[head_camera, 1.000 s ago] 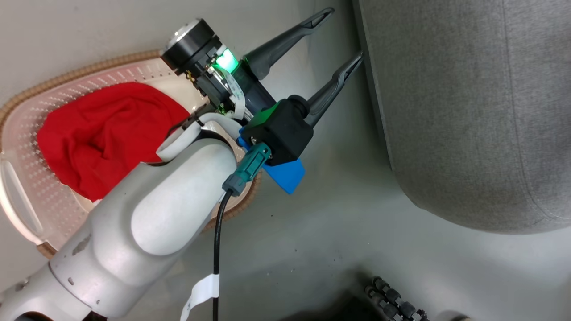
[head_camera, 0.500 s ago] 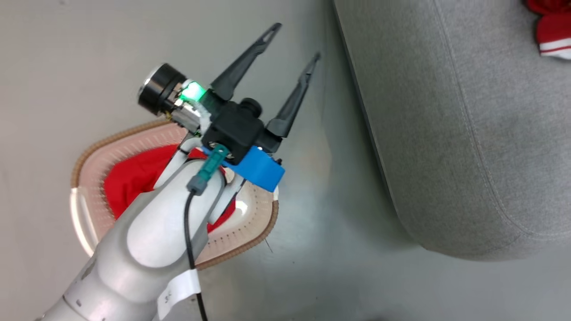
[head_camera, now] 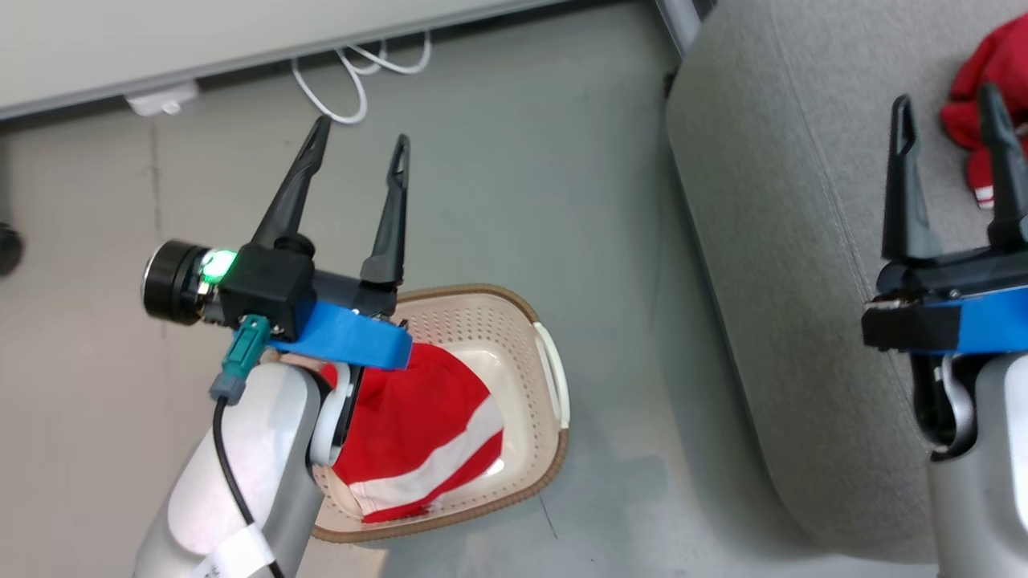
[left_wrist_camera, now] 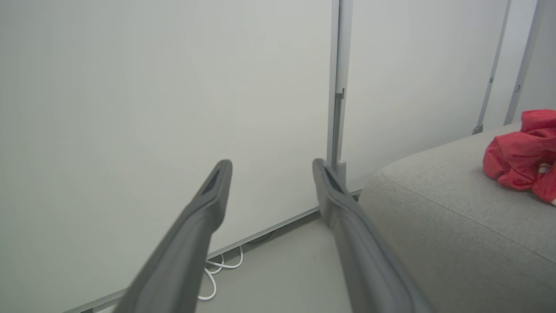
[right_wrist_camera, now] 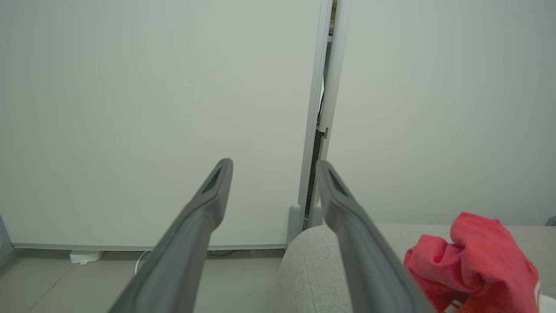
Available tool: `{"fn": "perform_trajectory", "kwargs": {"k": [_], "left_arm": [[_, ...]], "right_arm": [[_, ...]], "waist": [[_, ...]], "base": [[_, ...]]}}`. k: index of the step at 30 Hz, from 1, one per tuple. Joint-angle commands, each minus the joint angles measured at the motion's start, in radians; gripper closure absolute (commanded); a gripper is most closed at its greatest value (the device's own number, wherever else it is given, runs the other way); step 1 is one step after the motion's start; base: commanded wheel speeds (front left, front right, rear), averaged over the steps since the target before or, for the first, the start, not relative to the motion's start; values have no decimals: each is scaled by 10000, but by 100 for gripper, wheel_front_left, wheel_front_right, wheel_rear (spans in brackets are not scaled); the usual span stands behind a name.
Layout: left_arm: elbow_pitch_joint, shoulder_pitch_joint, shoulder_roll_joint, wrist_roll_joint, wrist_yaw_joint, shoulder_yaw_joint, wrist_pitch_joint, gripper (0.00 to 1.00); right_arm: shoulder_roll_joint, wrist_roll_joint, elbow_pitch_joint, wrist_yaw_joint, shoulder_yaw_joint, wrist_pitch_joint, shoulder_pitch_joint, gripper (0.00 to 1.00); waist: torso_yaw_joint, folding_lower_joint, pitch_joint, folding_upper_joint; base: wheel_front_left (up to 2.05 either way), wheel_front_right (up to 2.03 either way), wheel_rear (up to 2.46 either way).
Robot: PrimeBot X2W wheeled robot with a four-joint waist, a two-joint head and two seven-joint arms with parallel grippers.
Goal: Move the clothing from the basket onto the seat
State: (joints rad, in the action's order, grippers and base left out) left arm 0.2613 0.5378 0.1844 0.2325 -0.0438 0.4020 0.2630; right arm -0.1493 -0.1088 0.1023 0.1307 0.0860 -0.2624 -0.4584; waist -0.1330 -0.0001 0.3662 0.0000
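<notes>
As the camera rises, left hand point(head_camera: 361, 132) and right hand point(head_camera: 945, 95) gape empty; red garment point(head_camera: 418, 433) in laundry basket point(head_camera: 482, 291), 6 o'clock, looks next.

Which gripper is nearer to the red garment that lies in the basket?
Left. The left gripper sits right by the red garment in the basket; the right gripper is away, over the sofa.

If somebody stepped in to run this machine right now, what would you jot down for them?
Left pincer: open, empty, raised near the basket.
Right pincer: open, empty, raised by the sofa.
Done: one red garment lies crumpled on the sofa.
Left: the striped red garment lies in the basket and needs lifting onto the sofa.
</notes>
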Motion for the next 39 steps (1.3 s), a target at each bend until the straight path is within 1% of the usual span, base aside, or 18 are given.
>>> {"fn": "perform_trajectory", "kwargs": {"k": [1,7,17,29,39], "left_arm": [[-45,-328,-73,-72,-4,-272,25,0],[-27,-1292,-376,-345,196,-1285,25,0],[310,-2713,-871,-862,624,-2424,26,0],[446,-3566,-1188,-1125,940,-3117,26,0],[590,-3890,-1323,-1265,1093,-3360,26,0]], "right_arm": [[84,-30,-27,1,-101,-38,330,0],[279,-21,196,1,-449,-38,997,0],[560,-50,618,1,-497,-38,2196,0],[808,-125,807,1,-164,-38,3289,0],[978,-262,971,1,-100,-38,3868,0]], "waist": [[546,1,-591,0],[928,1,-1143,0],[1213,1,-1896,0],[1453,1,-2486,0],[1621,1,-2726,0]], "base": [[0,0,0],[0,0,0],[0,0,0],[0,0,0],[0,0,0]]}}
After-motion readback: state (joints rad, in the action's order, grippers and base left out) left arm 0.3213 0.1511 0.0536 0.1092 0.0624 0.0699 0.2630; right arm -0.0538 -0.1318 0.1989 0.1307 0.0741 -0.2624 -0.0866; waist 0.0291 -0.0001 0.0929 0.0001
